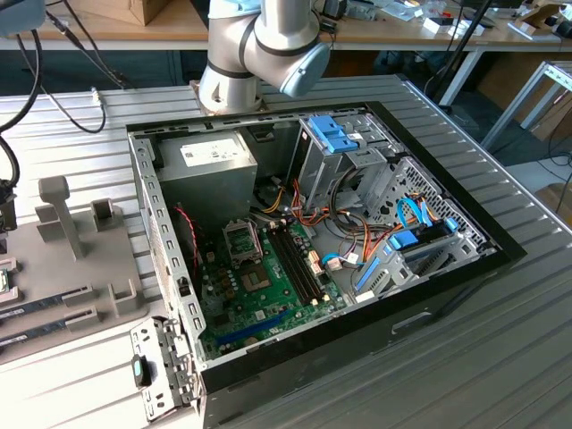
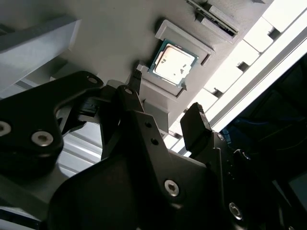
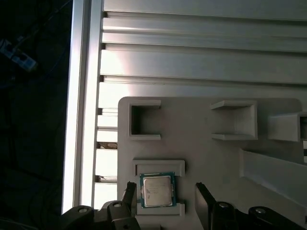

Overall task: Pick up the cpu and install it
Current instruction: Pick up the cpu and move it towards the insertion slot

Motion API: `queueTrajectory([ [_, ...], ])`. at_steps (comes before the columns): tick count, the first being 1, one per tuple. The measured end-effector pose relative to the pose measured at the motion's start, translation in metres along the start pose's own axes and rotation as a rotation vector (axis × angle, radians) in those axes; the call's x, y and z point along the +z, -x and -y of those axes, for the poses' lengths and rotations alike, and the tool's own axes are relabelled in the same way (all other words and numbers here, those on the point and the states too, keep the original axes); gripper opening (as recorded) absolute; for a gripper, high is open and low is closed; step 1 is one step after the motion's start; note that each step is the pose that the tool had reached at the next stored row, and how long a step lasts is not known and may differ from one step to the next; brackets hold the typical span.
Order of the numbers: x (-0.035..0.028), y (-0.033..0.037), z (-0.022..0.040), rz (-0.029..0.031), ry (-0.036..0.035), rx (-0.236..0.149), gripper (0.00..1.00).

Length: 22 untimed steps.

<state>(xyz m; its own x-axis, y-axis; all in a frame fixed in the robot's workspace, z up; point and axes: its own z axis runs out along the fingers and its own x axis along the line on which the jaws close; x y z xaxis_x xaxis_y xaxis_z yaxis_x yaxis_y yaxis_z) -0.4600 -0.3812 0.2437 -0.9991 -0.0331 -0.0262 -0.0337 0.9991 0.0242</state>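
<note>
The cpu [image 3: 156,190], a silvery square chip with a thin green rim, lies flat in a pocket of the grey fixture [image 3: 201,158]. In the second wrist view the cpu [image 2: 172,64] sits just beyond the fingertips. My gripper [image 3: 166,192] is open and hovers over the chip, one black finger [image 3: 129,194] on each side of the pocket, and nothing is held. The gripper [image 2: 163,108] stands apart from the chip. The motherboard's socket [image 1: 243,239] lies inside the open computer case [image 1: 429,295].
The arm [image 1: 259,45] reaches off the exterior view's left, over the grey fixture [image 1: 80,259] with its upright posts and memory sticks [image 1: 45,304]. The case holds a green motherboard [image 1: 268,295], power supply [image 1: 206,161], drive cage [image 1: 335,152] and cables. The ribbed metal table [image 3: 192,52] ends close to the fixture.
</note>
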Motion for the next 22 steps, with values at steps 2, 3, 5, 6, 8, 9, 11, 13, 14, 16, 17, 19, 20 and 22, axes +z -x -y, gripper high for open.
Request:
queueTrajectory([
  [2, 0.0004, -0.0002, 0.0014, 0.0000, 0.0000, 0.000, 0.60],
  [3, 0.0006, -0.0003, 0.0022, 0.0000, 0.0001, 0.000, 0.60],
  [5, 0.0010, -0.0004, 0.0035, 0.0000, 0.0000, 0.000, 0.60],
  [6, 0.0012, -0.0005, 0.0041, 0.0000, 0.0000, 0.000, 0.60],
  [8, 0.0016, -0.0006, 0.0052, 0.0000, 0.0000, 0.000, 0.60],
  [9, 0.0017, -0.0007, 0.0057, -0.0001, 0.0000, 0.000, 0.60],
  [11, 0.0020, -0.0007, 0.0067, -0.0001, 0.0000, 0.000, 0.60],
  [13, 0.0025, -0.0010, 0.0076, 0.0000, 0.0000, 0.000, 0.60],
  [14, 0.0028, -0.0013, 0.0082, 0.0000, 0.0000, 0.000, 0.60],
  [16, 0.0034, -0.0018, 0.0094, 0.0000, 0.0000, 0.000, 0.60],
  [17, 0.0037, -0.0019, 0.0099, -0.0001, 0.0000, 0.000, 0.60],
  [19, 0.0046, -0.0019, 0.0106, 0.0002, 0.0001, 0.000, 0.60],
  [20, 0.0048, -0.0020, 0.0111, 0.0000, 0.0000, 0.000, 0.60],
  [22, 0.0053, -0.0020, 0.0114, 0.0000, 0.0000, 0.000, 0.60],
])
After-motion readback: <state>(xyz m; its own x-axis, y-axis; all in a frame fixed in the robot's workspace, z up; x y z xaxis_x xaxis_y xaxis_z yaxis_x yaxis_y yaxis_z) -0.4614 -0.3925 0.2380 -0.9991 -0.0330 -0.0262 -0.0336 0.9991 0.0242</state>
